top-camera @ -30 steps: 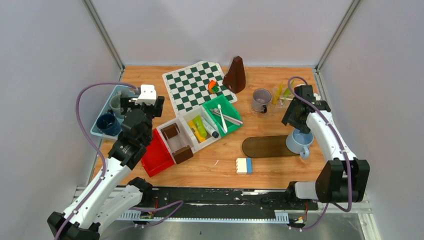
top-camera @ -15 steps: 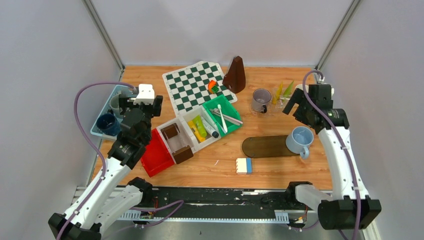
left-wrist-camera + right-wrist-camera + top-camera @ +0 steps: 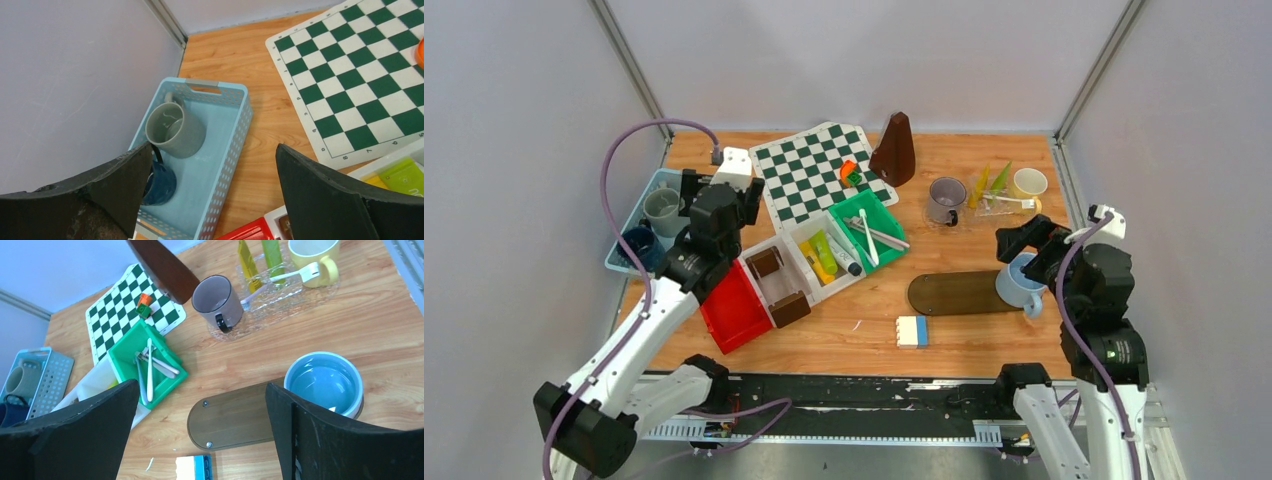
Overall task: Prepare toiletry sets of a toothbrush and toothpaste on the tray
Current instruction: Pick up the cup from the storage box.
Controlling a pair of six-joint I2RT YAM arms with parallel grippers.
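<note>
A clear glass tray point(image 3: 310, 292) at the back right carries a grey mug point(image 3: 217, 300), a pale yellow mug point(image 3: 312, 252), a yellow tube point(image 3: 246, 260), a green tube point(image 3: 272, 252) and a whitish toothbrush point(image 3: 285, 276) lying against the yellow mug. A light blue mug point(image 3: 325, 382) stands on a dark brown board point(image 3: 232, 417). My right gripper point(image 3: 201, 390) hangs open and empty above that board, near the blue mug point(image 3: 1021, 283). My left gripper point(image 3: 214, 147) is open and empty over a light blue basket point(image 3: 235, 135).
The basket holds a grey-green mug point(image 3: 175, 130) and a dark blue mug point(image 3: 160, 182). A green bin point(image 3: 869, 230) has more toothbrushes and a white bin point(image 3: 826, 255) has tubes. Chessboard point(image 3: 809, 170), brown metronome point(image 3: 894, 150), red bin point(image 3: 734, 310) and a white-blue block point(image 3: 912, 330) lie around.
My right gripper opened wide and drew back from over the glass tray toward the near right, uncovering the pale yellow mug. The left arm sank a little and shifted slightly toward the back.
</note>
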